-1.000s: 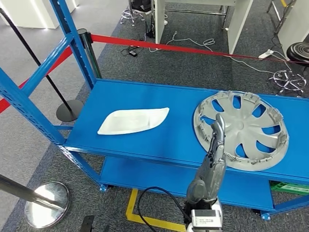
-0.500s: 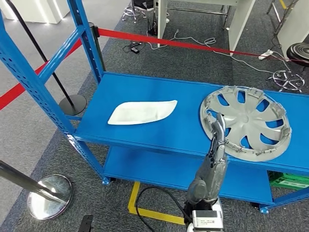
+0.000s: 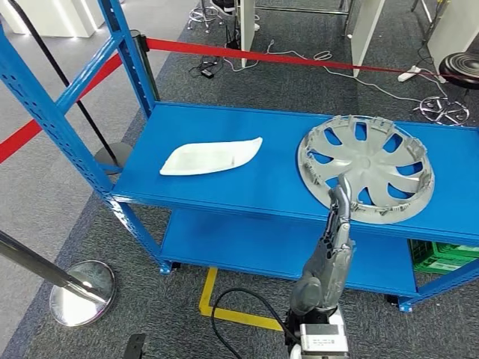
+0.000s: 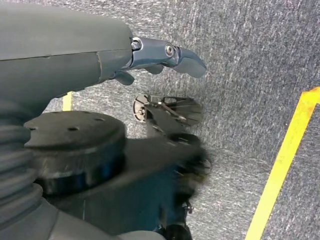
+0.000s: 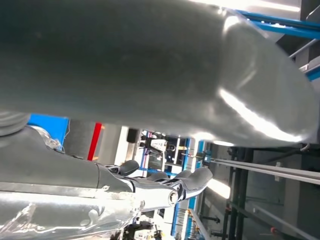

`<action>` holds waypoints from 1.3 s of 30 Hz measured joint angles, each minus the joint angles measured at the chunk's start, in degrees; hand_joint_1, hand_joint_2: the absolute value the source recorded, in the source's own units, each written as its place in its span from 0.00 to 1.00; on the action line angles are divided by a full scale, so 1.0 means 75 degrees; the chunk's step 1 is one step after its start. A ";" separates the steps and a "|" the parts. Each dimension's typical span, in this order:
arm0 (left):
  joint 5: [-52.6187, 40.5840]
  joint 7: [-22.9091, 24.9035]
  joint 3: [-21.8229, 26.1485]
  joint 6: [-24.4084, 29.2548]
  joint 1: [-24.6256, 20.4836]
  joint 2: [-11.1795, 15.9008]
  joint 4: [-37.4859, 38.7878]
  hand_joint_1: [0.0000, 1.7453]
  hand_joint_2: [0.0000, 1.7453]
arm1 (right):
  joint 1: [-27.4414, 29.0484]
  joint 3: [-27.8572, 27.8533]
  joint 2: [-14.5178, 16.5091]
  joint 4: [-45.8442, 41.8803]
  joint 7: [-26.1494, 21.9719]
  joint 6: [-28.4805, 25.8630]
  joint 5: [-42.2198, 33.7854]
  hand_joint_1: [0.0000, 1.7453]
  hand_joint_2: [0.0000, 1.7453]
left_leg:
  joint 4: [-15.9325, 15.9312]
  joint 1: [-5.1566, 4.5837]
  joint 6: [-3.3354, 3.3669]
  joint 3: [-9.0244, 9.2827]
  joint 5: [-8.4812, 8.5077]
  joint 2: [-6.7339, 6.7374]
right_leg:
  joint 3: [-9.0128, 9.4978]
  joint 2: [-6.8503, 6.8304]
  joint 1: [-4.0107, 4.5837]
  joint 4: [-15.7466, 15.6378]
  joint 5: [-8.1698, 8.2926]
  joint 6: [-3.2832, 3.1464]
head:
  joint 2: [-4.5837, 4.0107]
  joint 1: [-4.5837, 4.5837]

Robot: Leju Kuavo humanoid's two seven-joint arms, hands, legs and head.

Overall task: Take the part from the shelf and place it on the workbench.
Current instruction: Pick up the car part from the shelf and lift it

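Reach step, nothing held yet

Right hand (image 3: 333,247) raised before the shelf (image 3: 271,187), fingers straight and together, empty. Left hand (image 4: 113,55) hangs over carpet, holding nothing. Wheel cover (image 3: 366,167) lies on the shelf beyond; white part (image 3: 210,156) lies further left. Next: reach, grip rim.

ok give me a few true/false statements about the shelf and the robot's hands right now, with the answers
1. A silver hubcap lies flat on the blue shelf. True.
2. The right hand grips the hubcap. False: it is raised in front of the hubcap's near rim, fingers extended, holding nothing.
3. A white part lies on the same shelf level as the hubcap, apart from it. True.
4. The left hand holds the white part. False: it hangs over grey carpet with nothing in it.
5. A green crate sits on the upper level beside the hubcap. False: it is lower down, under that level.
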 joint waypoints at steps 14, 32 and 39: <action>-0.0304 -0.0108 0.0002 0.0065 -0.0022 -0.0088 0.0000 0.00 0.00 | -0.0965 0.0036 -0.0111 0.1244 0.1148 0.1196 0.0979 0.00 0.00 | -0.0668 -0.0040 0.0414 0.0090 0.0201 0.0028 | -0.0225 -0.0011 0.0018 0.1089 -0.0487 0.0234 | 0.0000 0.0068; -0.0349 -0.1214 -0.0001 0.0102 -0.0127 -0.0267 0.0000 0.00 0.00 | -0.1893 -0.0302 -0.0069 0.2646 0.1483 0.0955 0.1864 0.00 0.00 | -0.0460 0.0027 0.0048 -0.0172 0.0323 0.0016 | 0.0177 0.0010 0.0049 0.0001 -0.0125 0.0058 | 0.0000 -0.0004; -0.0508 -0.2365 -0.0079 0.0015 -0.0139 -0.0299 0.0000 0.00 0.00 | -0.1169 -0.0479 -0.0015 0.2265 0.1073 0.0553 0.1562 0.00 0.00 | -0.0578 0.0025 0.0380 -0.0183 0.0329 0.0018 | -0.0460 -0.0011 0.0035 0.1309 -0.0869 0.0295 | 0.0000 0.0085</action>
